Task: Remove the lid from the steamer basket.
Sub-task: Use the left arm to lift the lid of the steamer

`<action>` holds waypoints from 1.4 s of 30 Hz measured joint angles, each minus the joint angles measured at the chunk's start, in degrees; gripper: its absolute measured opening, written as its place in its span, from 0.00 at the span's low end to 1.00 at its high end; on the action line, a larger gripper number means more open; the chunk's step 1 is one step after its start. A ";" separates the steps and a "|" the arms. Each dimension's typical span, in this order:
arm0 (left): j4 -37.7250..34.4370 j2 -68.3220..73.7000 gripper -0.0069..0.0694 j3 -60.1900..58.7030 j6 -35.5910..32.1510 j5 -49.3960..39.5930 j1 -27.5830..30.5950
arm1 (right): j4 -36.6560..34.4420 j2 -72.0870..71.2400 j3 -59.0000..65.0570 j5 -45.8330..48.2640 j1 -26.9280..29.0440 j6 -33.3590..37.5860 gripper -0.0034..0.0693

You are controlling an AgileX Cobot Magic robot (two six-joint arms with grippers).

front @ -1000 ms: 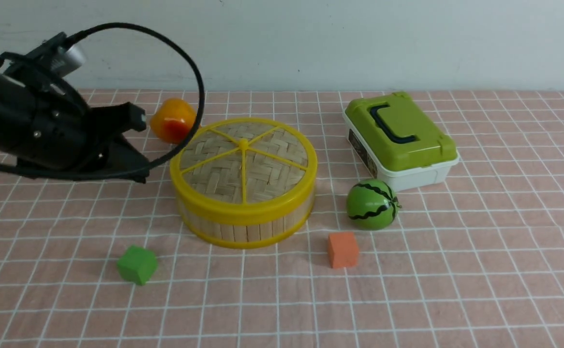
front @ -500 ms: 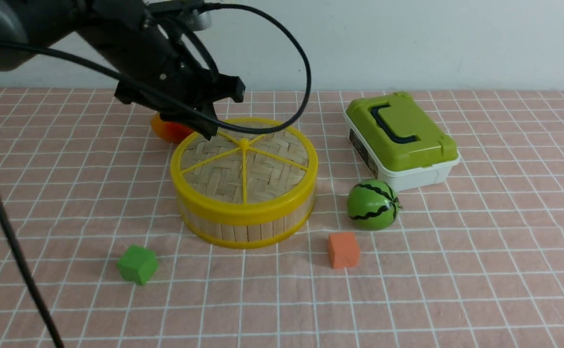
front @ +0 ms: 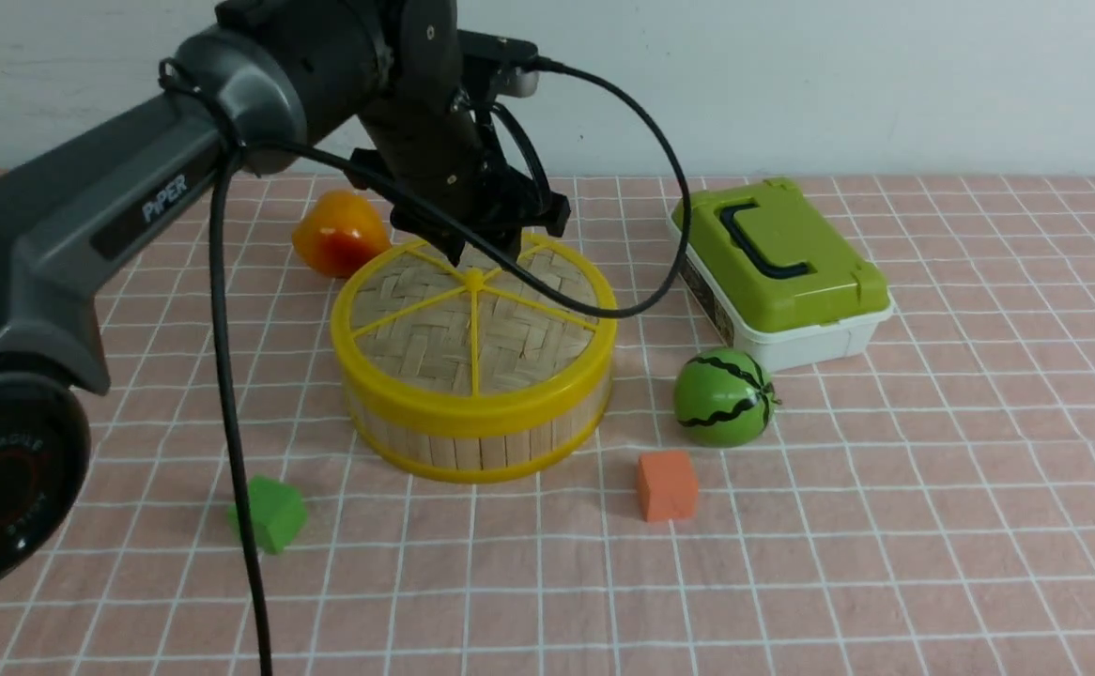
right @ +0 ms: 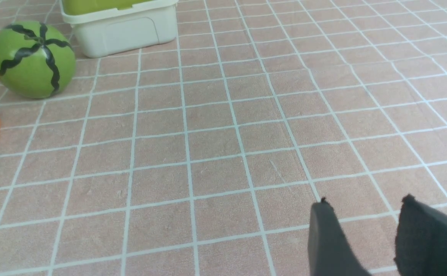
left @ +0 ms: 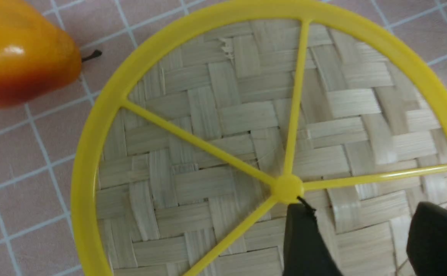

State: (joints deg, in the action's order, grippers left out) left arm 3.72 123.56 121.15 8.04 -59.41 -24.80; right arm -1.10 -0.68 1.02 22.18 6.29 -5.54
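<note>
The lid [front: 435, 329], a woven bamboo disc with yellow rim, spokes and centre knob [front: 474, 277], sits on the steamer basket [front: 472, 441], whose slat wall stands mid-table. My left gripper [front: 484, 252] hangs just above the far half of the lid, open and empty. In the left wrist view the lid [left: 216, 115] fills the frame. There the left gripper [left: 363, 207] straddles bare weave, and the knob [left: 288, 188] lies just beside one fingertip [left: 304, 230]. My right gripper [right: 363, 203] is open and empty, low over the checked cloth; it is out of the front view.
An orange-yellow pear [front: 336, 235] lies behind the basket on the left. A white box with a green lid [front: 778, 268] and a watermelon ball [front: 724, 397] are on the right. An orange cube [front: 666, 484] and a green cube [front: 270, 512] lie in front. The left arm's cable hangs front-left.
My left arm has swung in from the far left, past the pear, and now hangs over the lid's far half. The lid and basket have not moved.
</note>
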 joint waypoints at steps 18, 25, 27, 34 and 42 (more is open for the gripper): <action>4.44 3.03 0.58 0.32 15.25 1.25 0.19 | 0.00 0.00 0.00 0.00 0.00 0.00 0.38; 4.32 3.66 0.53 0.32 14.25 2.28 0.19 | 0.00 0.00 0.00 0.00 0.00 0.00 0.38; 4.46 4.02 0.48 0.32 14.25 2.31 0.19 | 0.00 0.00 0.00 0.00 0.00 0.00 0.38; 4.22 4.02 0.27 0.32 14.25 2.19 0.13 | 0.00 0.00 0.00 0.00 0.00 0.00 0.38; 3.84 4.02 0.22 0.32 14.25 2.35 0.13 | 0.00 0.00 0.00 0.00 0.00 0.00 0.38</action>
State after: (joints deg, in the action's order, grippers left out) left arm 7.56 127.59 121.47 22.29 -57.06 -24.67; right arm -1.10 -0.68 1.02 22.18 6.29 -5.54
